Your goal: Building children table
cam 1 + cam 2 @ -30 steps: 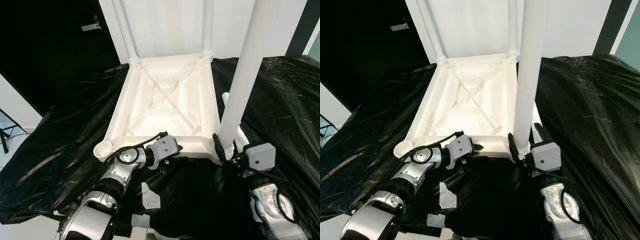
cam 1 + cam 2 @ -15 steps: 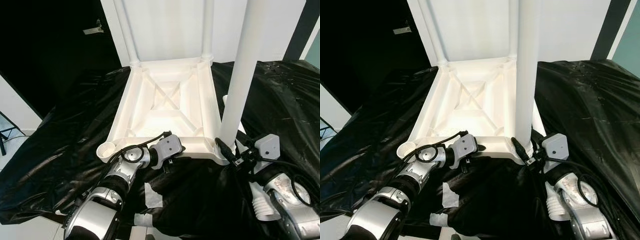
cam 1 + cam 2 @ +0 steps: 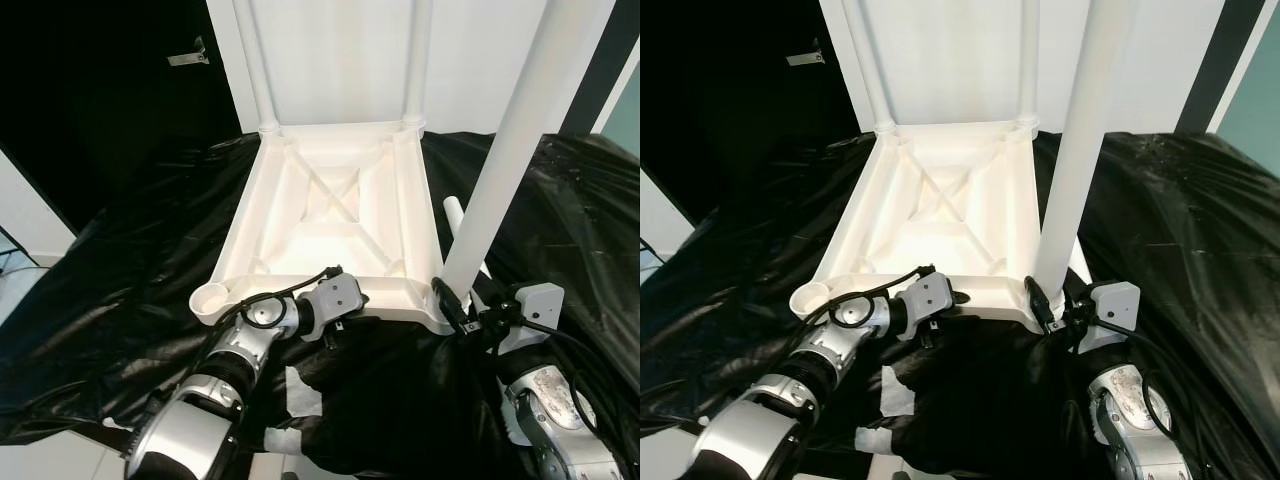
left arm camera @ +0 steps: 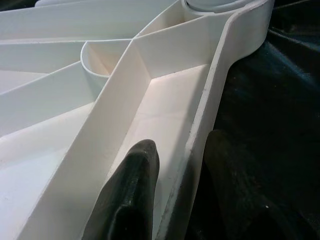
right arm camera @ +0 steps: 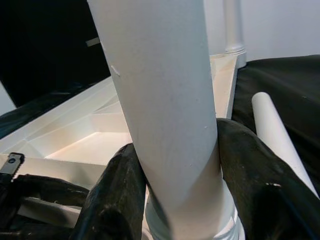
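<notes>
Upturned tabletop (image 3: 330, 215) on black sheet (image 3: 130, 270), two far legs (image 3: 255, 70) fitted, near-left socket (image 3: 208, 297) still empty. Near-right leg (image 3: 500, 170) standing in its corner socket, tilted rightward, pinched low by right gripper (image 5: 172, 200). Left gripper (image 4: 172, 192) clamped across near rim. Best to straighten leg upright before pressing down, rim held firm against twisting. Spare leg (image 3: 460, 225) lying just beside tabletop's right edge.

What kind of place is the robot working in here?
Probably a makeshift indoor assembly spot: an upside-down white table top lies on crinkled black plastic sheeting, white wall behind, and a spare leg beside it.
</notes>
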Tool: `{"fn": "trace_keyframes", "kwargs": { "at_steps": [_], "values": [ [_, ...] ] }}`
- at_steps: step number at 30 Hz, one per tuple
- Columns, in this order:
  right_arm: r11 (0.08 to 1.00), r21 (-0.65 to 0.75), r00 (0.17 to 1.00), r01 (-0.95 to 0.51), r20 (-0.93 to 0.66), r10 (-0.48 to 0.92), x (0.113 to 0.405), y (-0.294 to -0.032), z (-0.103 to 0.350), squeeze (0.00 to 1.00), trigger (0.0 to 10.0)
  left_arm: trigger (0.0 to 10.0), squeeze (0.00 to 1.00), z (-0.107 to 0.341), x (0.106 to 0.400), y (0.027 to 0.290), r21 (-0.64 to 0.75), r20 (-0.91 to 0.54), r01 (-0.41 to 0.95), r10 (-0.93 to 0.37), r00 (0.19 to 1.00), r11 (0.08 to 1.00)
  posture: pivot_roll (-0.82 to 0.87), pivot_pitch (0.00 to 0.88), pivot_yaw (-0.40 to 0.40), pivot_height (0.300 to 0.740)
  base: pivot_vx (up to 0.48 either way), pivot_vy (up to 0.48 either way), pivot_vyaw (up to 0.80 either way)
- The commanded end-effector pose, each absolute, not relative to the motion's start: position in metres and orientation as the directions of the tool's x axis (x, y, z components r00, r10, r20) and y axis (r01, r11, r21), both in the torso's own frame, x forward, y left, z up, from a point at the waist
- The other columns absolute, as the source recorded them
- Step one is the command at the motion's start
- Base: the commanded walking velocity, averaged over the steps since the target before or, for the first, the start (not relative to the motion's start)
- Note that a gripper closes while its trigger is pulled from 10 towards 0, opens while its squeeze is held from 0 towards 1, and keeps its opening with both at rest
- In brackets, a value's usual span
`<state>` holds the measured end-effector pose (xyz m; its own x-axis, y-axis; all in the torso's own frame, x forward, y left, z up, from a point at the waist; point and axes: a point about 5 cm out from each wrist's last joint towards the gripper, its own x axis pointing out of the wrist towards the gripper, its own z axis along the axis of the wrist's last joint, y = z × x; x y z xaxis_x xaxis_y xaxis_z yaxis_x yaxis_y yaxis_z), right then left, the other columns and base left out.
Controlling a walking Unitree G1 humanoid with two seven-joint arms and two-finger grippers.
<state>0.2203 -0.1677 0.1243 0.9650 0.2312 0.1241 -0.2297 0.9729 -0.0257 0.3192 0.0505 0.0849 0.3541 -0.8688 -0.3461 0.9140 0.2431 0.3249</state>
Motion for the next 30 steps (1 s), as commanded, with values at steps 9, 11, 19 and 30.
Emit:
{"fn": "trace_keyframes", "kwargs": {
  "at_steps": [9,11,19,30],
  "values": [
    [0.988,0.019,0.976,0.153,0.157,-0.154,0.220,-0.171,0.117,0.00,0.0,10.0,0.00,0.069,0.318,0.053,0.310,-0.347,0.873,-0.810,0.473,0.377,-0.02,0.000,0.053,0.740,0.000,0.000,0.00],
    [0.987,0.020,0.975,0.159,0.155,-0.160,0.219,-0.172,0.117,0.00,0.0,10.0,0.00,0.069,0.318,0.052,0.310,-0.347,0.873,-0.810,0.472,0.376,-0.03,0.000,0.054,0.740,0.000,0.000,0.00],
    [0.999,0.006,0.991,-0.032,0.134,0.030,0.221,-0.161,0.116,1.00,10.0,10.0,0.00,0.068,0.318,0.054,0.313,-0.353,0.875,-0.810,0.469,0.370,-0.04,0.000,0.057,0.740,0.000,0.000,0.00],
    [0.924,-0.221,0.914,-0.312,0.195,0.356,0.235,-0.183,0.142,0.00,10.0,10.0,0.00,0.068,0.316,0.047,0.309,-0.346,0.878,-0.817,0.461,0.365,-0.06,0.000,0.043,0.740,0.000,0.000,0.00]
  ]
}}
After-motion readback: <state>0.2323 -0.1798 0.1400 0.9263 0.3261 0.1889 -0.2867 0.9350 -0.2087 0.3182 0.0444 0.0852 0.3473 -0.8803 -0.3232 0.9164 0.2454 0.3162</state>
